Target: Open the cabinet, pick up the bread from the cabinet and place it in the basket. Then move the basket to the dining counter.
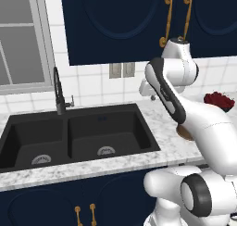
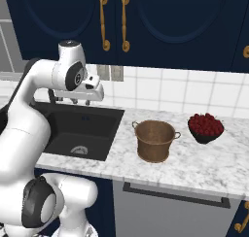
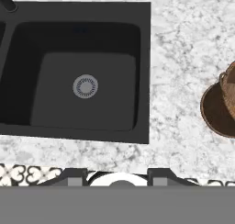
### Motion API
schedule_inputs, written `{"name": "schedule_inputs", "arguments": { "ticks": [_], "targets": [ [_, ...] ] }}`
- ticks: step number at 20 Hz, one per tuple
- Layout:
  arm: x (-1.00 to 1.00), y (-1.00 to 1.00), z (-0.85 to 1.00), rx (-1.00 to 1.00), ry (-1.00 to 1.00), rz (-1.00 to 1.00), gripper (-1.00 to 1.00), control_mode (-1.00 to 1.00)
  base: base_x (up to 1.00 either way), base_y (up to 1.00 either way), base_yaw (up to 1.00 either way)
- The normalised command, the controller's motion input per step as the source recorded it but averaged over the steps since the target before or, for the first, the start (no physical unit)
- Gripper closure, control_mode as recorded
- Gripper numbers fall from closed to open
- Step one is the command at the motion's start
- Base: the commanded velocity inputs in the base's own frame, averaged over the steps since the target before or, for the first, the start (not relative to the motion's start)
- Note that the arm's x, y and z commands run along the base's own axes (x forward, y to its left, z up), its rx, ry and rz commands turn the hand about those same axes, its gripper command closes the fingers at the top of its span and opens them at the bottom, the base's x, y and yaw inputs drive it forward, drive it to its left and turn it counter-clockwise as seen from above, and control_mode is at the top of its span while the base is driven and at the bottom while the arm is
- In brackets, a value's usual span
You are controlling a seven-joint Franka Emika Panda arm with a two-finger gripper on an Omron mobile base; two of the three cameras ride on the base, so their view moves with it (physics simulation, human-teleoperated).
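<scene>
Here we see the claw (image 2: 80, 101) up in the air above the black sink (image 1: 74, 137), pointing down. In the hand view its two dark tips (image 3: 75, 177) sit well apart at the bottom, so the claw is wide and holds nothing.

Far to the left of the claw is the window (image 1: 18, 40). A bit closer, still to its left, stands the black tap (image 1: 59, 93) at the back of the sink. The sink lies right under the claw, and we see the round drain (image 3: 85, 86) straight below it in the hand view.

Above the claw hangs the cabinet (image 2: 165, 27), dark blue, with two long gold handles (image 2: 114, 21) side by side. Both doors are shut, so we cannot see the bread inside.

To the right of the claw and lower down, the basket (image 2: 154, 141) stands upright on the white and grey stone top (image 2: 204, 163). It is brown and round, with small handles on its sides, and we see nothing in it. In the hand view its edge peeks in at the right side. Further right, near the basket but not touching it, sits a dark bowl of red fruit (image 2: 206, 126).
</scene>
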Motion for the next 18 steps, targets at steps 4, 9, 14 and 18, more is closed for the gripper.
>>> {"name": "schedule_inputs", "arguments": {
  "ticks": [4,9,14,18],
  "targets": [
    [-0.61,0.0,0.0,0.0,-0.11,0.0,-1.0,-1.0,0.0,0.0,0.0],
    [-0.71,-0.1,0.48,0.0,-0.25,0.0,-1.0,-1.0,0.0,0.0,0.0],
    [-0.13,-0.33,0.86,0.01,-0.23,0.0,-1.0,-1.0,0.0,0.0,0.0],
    [0.0,-0.11,0.98,0.01,-0.16,0.0,-1.0,-1.0,0.0,0.0,0.0]
  ]
}}
